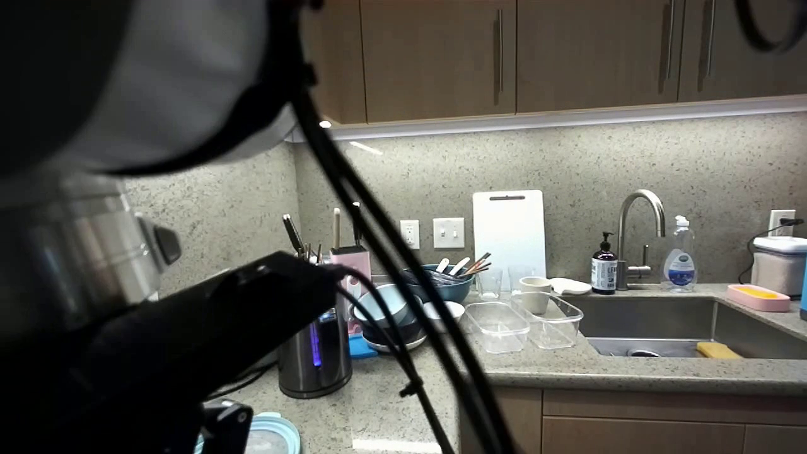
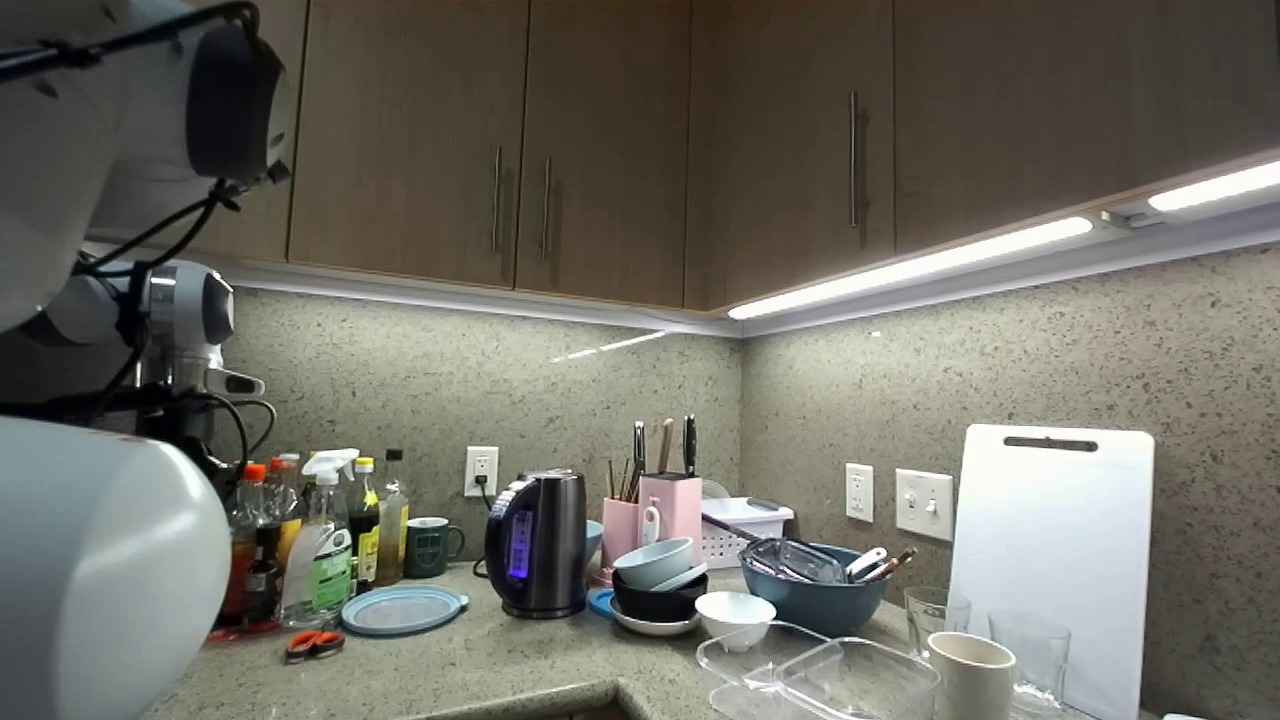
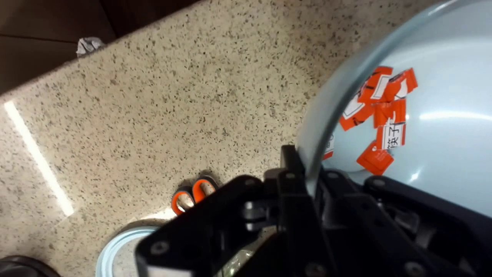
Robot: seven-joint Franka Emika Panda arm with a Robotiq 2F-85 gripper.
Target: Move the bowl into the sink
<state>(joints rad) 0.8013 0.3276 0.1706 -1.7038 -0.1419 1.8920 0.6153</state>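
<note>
A large pale-blue bowl [image 3: 446, 138] with several orange-and-white packets inside fills the right of the wrist view. My gripper [image 3: 312, 181] is shut on its rim, one finger outside and one inside. I cannot tell whether its base touches the counter. In an exterior view, the black gripper body [image 2: 190, 425] is at the left, its fingertips hidden behind a big pale rounded shape [image 2: 100, 580]; I cannot tell whether that is the bowl or the arm. The steel sink [image 1: 656, 318] is at the right of an exterior view, far from the arm.
Orange-handled scissors [image 3: 194, 194] and a blue lid [image 2: 403, 610] lie near the gripper. Bottles [image 2: 330, 560] stand behind. A kettle [image 2: 545, 545], stacked bowls [image 2: 660, 600] and clear containers [image 1: 498, 325] line the counter toward the sink. A sponge [image 1: 717, 350] lies in the sink.
</note>
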